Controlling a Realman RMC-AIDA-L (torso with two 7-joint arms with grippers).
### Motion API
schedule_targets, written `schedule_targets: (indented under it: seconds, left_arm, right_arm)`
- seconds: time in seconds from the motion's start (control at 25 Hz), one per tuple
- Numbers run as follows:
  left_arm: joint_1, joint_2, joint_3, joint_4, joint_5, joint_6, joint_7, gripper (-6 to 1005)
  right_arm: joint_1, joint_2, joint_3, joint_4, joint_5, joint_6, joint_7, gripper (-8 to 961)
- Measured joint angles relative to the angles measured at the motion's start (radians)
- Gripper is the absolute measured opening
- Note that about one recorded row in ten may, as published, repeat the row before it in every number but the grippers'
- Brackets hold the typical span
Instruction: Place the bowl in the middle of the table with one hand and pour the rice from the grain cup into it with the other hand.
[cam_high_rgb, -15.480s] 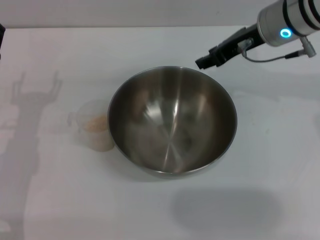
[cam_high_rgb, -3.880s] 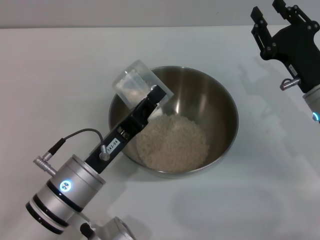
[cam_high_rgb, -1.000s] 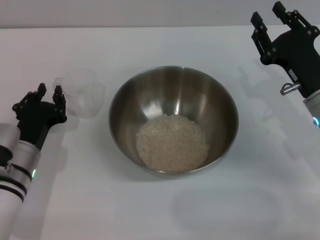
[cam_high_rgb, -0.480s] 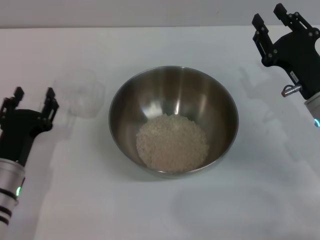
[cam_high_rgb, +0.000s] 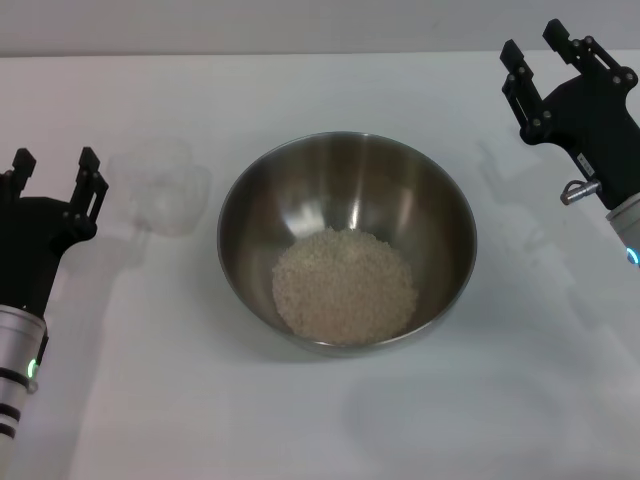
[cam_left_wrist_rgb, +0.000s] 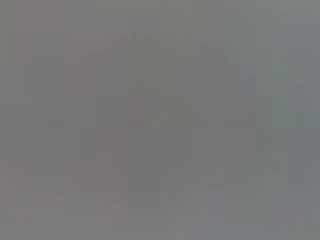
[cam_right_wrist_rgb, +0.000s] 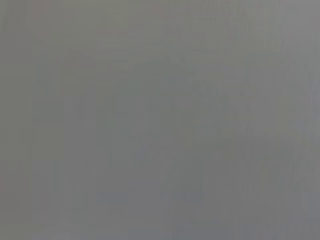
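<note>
The steel bowl (cam_high_rgb: 346, 165) stands in the middle of the white table (cam_high_rgb: 320, 420) with a heap of rice (cam_high_rgb: 345, 285) in its bottom. The clear grain cup (cam_high_rgb: 160, 185) stands upright and empty on the table to the left of the bowl. My left gripper (cam_high_rgb: 55, 170) is open and empty at the left edge, apart from the cup. My right gripper (cam_high_rgb: 533, 55) is open and empty at the far right, raised. Both wrist views show only plain grey.
My left arm has drawn back further to the left, away from the cup it had set down. The right arm has risen and turned. The bowl and rice are still.
</note>
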Motion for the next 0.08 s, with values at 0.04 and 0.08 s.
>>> schedule_targets:
  seconds: [0.04,0.08]
  left_arm:
    - [-0.004,0.000,0.001,-0.001,0.002,0.004,0.000,707]
    - [-0.007,-0.001,0.002,-0.003,0.004,0.005,0.000,707]
  right_arm:
    - [0.000,0.000,0.000,0.000,0.000,0.000,0.000,455]
    - [0.000,0.000,0.000,0.000,0.000,0.000,0.000,455]
